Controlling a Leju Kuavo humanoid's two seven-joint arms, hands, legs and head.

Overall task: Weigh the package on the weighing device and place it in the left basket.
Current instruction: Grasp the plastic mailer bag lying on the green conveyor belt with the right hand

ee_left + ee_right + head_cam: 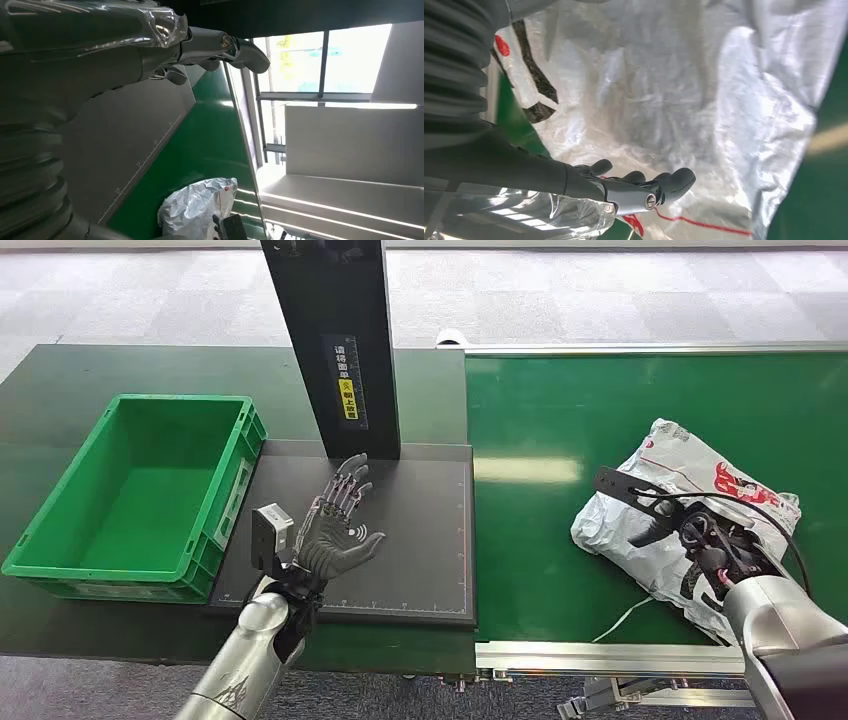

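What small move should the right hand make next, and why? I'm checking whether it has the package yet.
Probably lower the right hand onto the package to grasp it. The hand hovers over the crumpled silver bag, which still lies on the green belt, apart from the black scale plate. The left hand hovers open over that plate, and the green basket is empty.

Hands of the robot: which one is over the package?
The right hand; it hovers over the silver package on the green belt. The left hand hovers open over the black scale plate.
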